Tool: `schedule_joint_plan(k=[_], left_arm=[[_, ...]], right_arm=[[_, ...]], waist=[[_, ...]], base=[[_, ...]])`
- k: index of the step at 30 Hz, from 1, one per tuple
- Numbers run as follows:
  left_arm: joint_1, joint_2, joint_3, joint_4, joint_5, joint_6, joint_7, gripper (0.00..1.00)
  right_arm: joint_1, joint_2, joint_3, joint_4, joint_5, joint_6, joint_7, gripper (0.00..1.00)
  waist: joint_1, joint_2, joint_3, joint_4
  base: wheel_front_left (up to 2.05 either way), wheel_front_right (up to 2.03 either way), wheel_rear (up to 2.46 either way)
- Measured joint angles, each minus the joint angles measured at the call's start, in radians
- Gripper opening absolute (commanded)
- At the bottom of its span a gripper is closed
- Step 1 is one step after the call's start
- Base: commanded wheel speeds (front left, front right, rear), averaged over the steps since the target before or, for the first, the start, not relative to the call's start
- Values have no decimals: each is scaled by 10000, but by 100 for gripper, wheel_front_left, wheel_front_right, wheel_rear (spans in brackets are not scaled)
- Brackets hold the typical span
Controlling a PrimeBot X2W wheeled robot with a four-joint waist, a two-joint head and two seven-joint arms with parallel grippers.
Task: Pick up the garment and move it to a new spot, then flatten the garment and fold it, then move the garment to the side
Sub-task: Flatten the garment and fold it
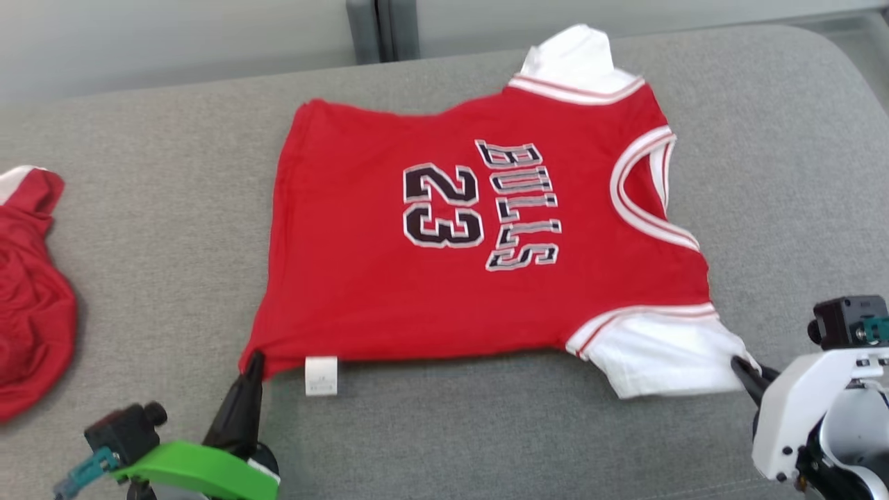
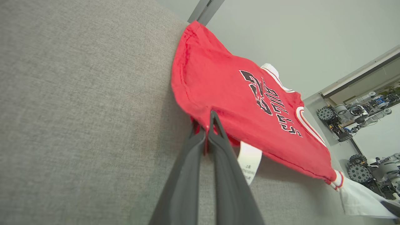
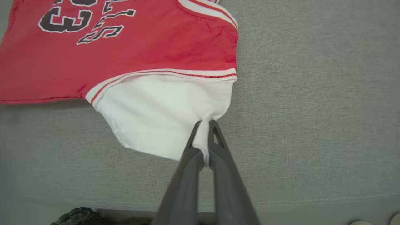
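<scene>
At the far left edge of the grey woven cushion (image 1: 139, 173) lies a rumpled red cloth (image 1: 31, 292) with a white trim, rounded and creased. To its right, the left gripper (image 1: 253, 361) reaches up from a green wrist mount, its two long dark fingers pressed together on the near left hem corner of the jersey (image 1: 451, 229); the left wrist view shows the red fabric pinched between the tips. Just beside that corner a small white rectangular label (image 1: 321, 376) sticks out from under the hem.

The jersey lies spread nearly flat in the middle of the cushion, its neck towards the right. It is a soft red knit with a black, white-edged "23" and "BULLS" printed sideways, and a white-and-red striped band around the neck and armholes. A plain white sleeve (image 1: 660, 354) fans out at the near right. The right gripper (image 1: 740, 364), on a white mount, has its fingers clamped on that sleeve's outer edge, bunching the cloth into a small fold.
</scene>
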Motion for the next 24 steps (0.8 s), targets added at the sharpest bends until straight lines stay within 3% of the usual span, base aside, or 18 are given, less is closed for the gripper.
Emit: schedule_joint_plan(k=[10,16,24], left_arm=[[1060,-27,-433,-322,-109,458,330,0],[1151,29,-483,-518,-86,594,431,0],[908,50,-596,-617,48,654,591,0]], right_arm=[[1037,378,-679,-1133,-138,-2,2082,0],[1040,502,-798,-1467,-169,0,2069,0],[279,420,-587,-1127,-86,0,1083,0]], waist=[[0,0,-513,340],[0,0,-489,282],[1,0,-377,215]], base=[[0,0,0],[0,0,0],[0,0,0]])
